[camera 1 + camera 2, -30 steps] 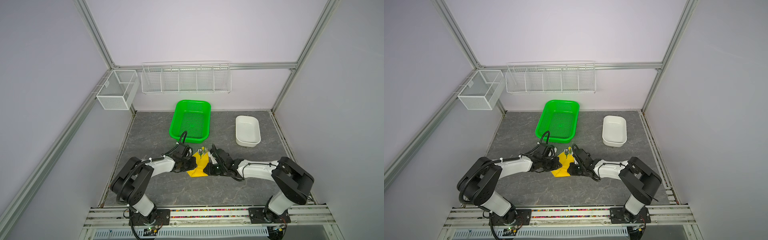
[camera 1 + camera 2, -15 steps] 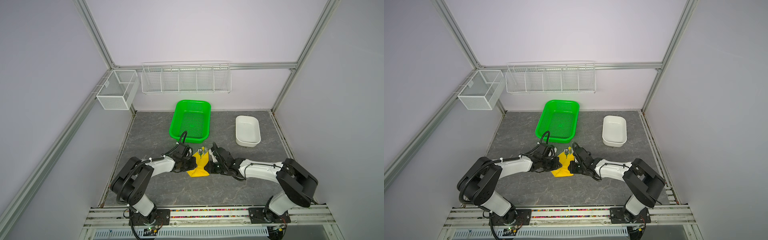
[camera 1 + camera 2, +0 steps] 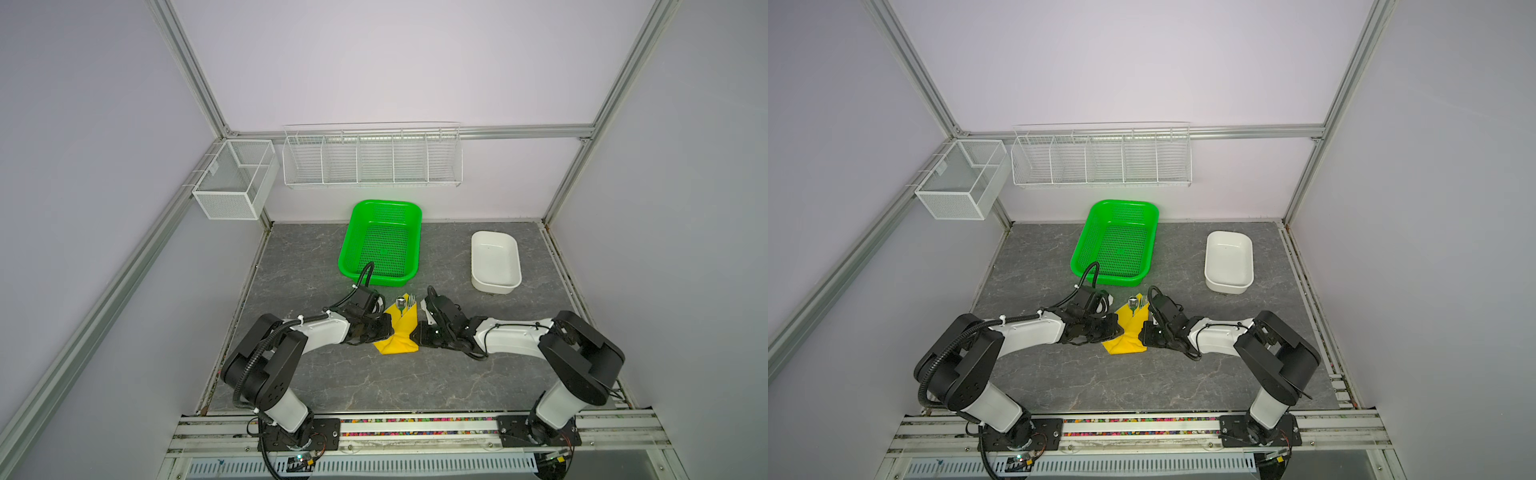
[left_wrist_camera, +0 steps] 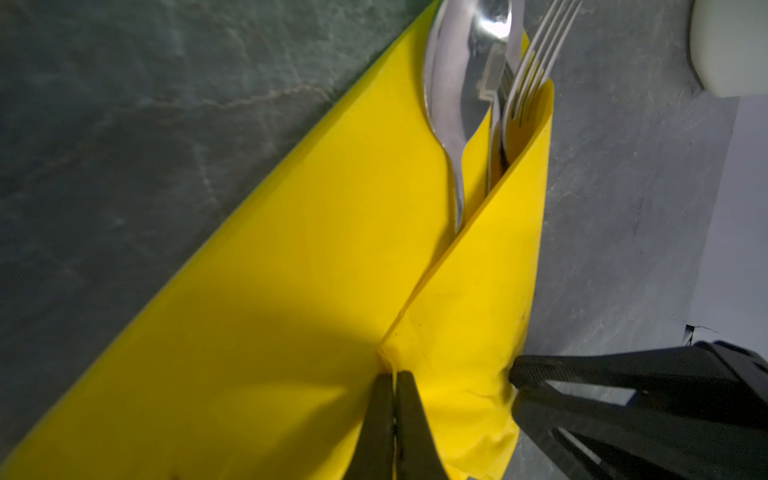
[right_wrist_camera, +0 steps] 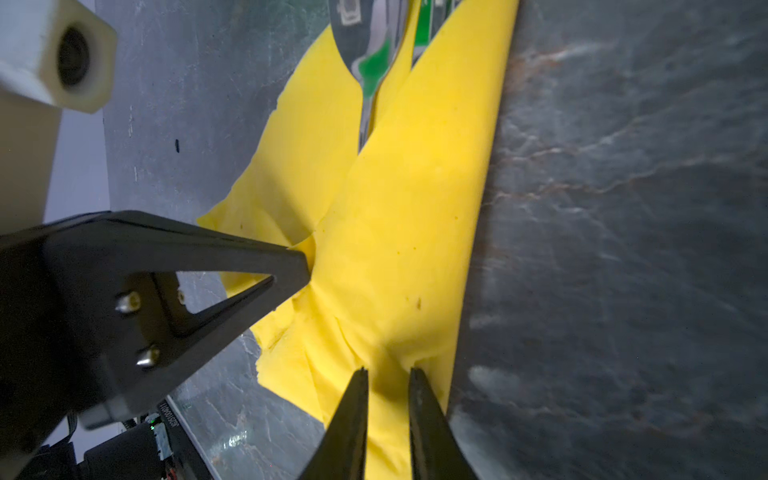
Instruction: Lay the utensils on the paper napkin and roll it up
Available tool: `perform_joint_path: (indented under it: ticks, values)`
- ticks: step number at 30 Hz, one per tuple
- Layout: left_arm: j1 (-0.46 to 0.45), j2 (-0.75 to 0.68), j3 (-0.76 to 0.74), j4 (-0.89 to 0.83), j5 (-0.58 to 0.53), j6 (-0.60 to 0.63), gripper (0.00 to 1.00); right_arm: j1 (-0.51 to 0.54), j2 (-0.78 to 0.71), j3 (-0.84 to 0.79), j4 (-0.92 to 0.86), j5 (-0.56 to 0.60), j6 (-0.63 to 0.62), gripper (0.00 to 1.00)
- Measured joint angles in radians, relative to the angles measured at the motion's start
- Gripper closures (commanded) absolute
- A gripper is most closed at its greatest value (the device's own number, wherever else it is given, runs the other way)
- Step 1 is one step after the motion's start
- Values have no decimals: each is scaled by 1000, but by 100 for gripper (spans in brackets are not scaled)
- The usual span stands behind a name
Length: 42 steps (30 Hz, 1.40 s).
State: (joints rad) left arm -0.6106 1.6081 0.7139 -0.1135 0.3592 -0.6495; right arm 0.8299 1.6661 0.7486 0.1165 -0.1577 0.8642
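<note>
Paper napkin (image 3: 397,337) is seen flat on the grey table (image 3: 374,386), just in front of the green perforated basket (image 3: 347,239) and directly between the two grippers. It is folded into a narrow wedge. The crumpled wide end is toward the rail and the open end toward the basket.

Utensils (image 3: 405,301) are tucked inside the fold. Only the heads are exposed at the open end: spoon (image 4: 457,83) bowl and fork (image 4: 536,54) tines side by side. The handles are hidden under the paper. A flat silver piece is glimpsed between them; it cannot be identified.

Left gripper (image 4: 392,376): jaws are fully closed. A thin fold of napkin is pinched at the tips, where the two flaps meet near the wide end.

Right gripper (image 5: 388,374): jaws are set a narrow gap apart, with the napkin's opposite folded edge loose at their tips. The paper there is seen bunched and creased in the left wrist view.

Both grippers are held low at table level, tips facing each other across the napkin, and no bare utensil is touched by either.

White tub (image 3: 494,286) is seen to the right of the basket, well apart from the napkin.
</note>
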Motion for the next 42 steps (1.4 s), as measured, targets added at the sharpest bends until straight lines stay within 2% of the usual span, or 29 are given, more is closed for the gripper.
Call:
perform_joint_path:
  ticks: [13,26,42]
  values:
    - [2,0,0,0,0,4,100,-37,-15,82,-25,-31,-4,77]
    - [2,0,0,-1,0,4,100,-21,110,146,15,-97,4,77]
    - [2,0,0,-5,0,4,100,-21,111,169,-15,-98,-1,77]
